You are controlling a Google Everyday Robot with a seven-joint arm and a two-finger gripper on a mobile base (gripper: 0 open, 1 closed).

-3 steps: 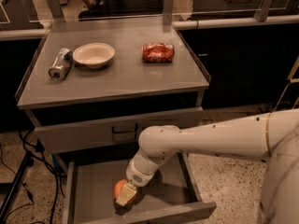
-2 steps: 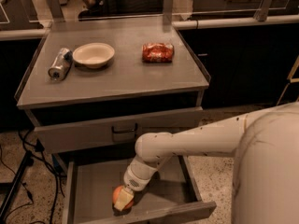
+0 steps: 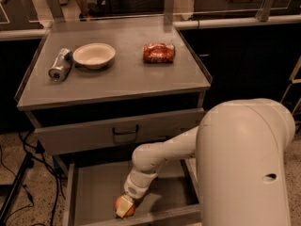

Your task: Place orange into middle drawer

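The orange (image 3: 130, 210) is low inside the open middle drawer (image 3: 94, 192), near its front wall and a little left of centre. My gripper (image 3: 123, 206) reaches down into the drawer from the right and is shut on the orange, its pale fingers covering the fruit's left side. I cannot tell whether the orange touches the drawer floor. My white arm fills the lower right of the camera view and hides the drawer's right side.
On the grey cabinet top stand a white bowl (image 3: 94, 55), a silver can (image 3: 59, 65) lying on its side, and a red-orange snack bag (image 3: 159, 52). Above the open drawer is a closed drawer front with a dark handle (image 3: 124, 131). Cables lie on the floor at left (image 3: 21, 173).
My gripper has carried the orange lower. My arm has swung closer to the camera.
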